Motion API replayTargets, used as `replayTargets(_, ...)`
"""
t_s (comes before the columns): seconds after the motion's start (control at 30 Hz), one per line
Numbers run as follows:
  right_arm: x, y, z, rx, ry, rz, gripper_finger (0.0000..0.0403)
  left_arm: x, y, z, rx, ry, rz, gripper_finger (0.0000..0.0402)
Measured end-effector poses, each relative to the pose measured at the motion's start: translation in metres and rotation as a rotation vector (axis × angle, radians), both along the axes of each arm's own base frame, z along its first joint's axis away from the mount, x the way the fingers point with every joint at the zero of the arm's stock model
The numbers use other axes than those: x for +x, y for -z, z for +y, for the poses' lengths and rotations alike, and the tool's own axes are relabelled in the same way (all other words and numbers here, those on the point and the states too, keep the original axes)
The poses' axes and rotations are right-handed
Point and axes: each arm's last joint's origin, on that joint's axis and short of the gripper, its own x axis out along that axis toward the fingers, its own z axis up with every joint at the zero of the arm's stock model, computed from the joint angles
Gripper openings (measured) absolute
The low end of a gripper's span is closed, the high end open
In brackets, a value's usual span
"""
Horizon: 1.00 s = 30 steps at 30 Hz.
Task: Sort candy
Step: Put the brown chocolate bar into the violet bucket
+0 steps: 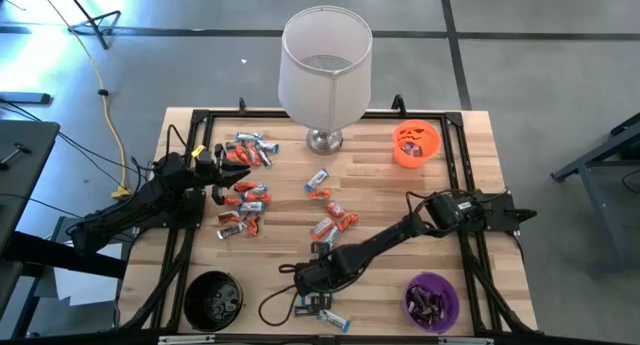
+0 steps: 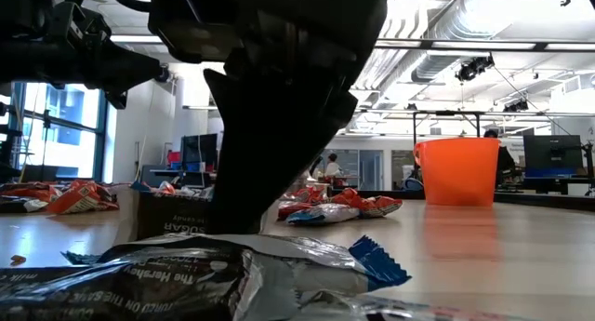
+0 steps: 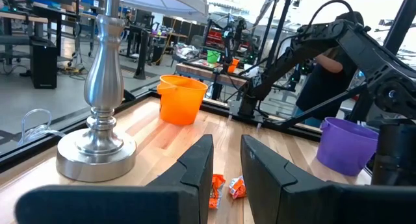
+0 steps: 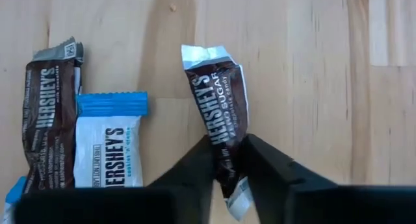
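My right gripper [image 1: 305, 278] reaches to the table's near middle and is shut on a dark brown candy bar [image 4: 218, 113] that lies flat on the wood. Beside it lie another brown bar [image 4: 49, 126] and a white-and-blue bar [image 4: 107, 152]. More candy is scattered at the left [image 1: 245, 200] and in the middle [image 1: 335, 220] of the table. My left gripper [image 1: 240, 173] hangs level above the left candy, open by a narrow gap [image 3: 226, 152], with nothing between its fingers. My right gripper pinches the dark brown bar by its two long sides [image 4: 226, 141], near the end closest to the wrist. The fingers [image 4: 195, 162] slant down from the table's far right and lie roughly along the bar. The bar rests flat on the table.
A lamp with a white shade [image 1: 325, 55] and a metal foot [image 1: 325, 140] stands at the far middle. An orange bowl [image 1: 416, 143] sits far right, a purple bowl [image 1: 432, 300] near right, and a black bowl [image 1: 213, 300] near left. A black frame [image 1: 465, 185] borders the table.
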Motion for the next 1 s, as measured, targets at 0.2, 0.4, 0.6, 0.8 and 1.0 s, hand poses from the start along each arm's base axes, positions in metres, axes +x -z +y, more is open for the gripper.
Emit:
replayTargets(0.2, 0.0, -0.001, 0.0, 0.002, 0.001, -0.002, 0.0015, 0.0, 0.0, 0.0, 0.0, 0.0, 0.0, 0.0064)
replayTargets(0.4, -0.002, -0.011, 0.0, 0.007, 0.013, 0.017, 0.002, 0.0, 0.0, 0.0, 0.0, 0.0, 0.0, 0.0065)
replayTargets(0.6, -0.008, -0.045, 0.001, -0.012, 0.008, 0.041, 0.0005, 0.0, 0.0, 0.0, 0.0, 0.0, 0.0, 0.0065)
replayTargets(0.8, -0.028, -0.074, 0.003, -0.092, 0.067, 0.151, 0.0009, 0.0, 0.0, 0.0, 0.0, 0.0, 0.0, 0.0065)
replayTargets(1.0, -0.052, -0.093, 0.008, -0.175, 0.168, 0.274, 0.001, 0.0, 0.0, 0.0, 0.0, 0.0, -0.001, 0.0064)
